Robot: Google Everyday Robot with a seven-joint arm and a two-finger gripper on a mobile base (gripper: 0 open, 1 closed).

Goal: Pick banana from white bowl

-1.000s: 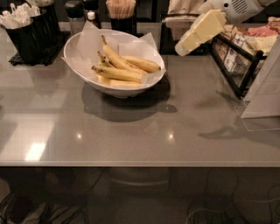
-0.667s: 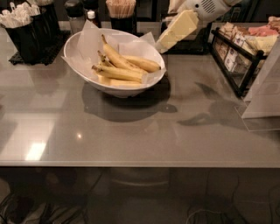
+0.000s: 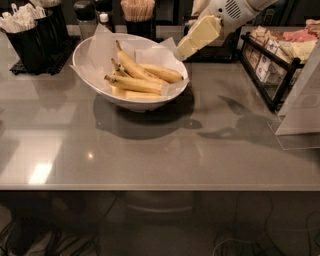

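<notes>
The white bowl stands on the grey counter at the back left of centre, lined with white paper. Several yellow bananas lie in it. The banana, the longest one, curves from its dark stem at the back of the bowl down towards the front right, over the others. My gripper, pale yellow on a white arm, comes in from the upper right. It hangs tilted just above the bowl's right rim, apart from the bananas and holding nothing.
A black caddy of white plastic cutlery stands at the back left. Shakers and a toothpick holder stand behind the bowl. A black wire rack of packets and a clear stand stand at the right.
My gripper has moved left and down from the upper right, and now hangs at the bowl's right rim. The bowl and bananas have not moved.
</notes>
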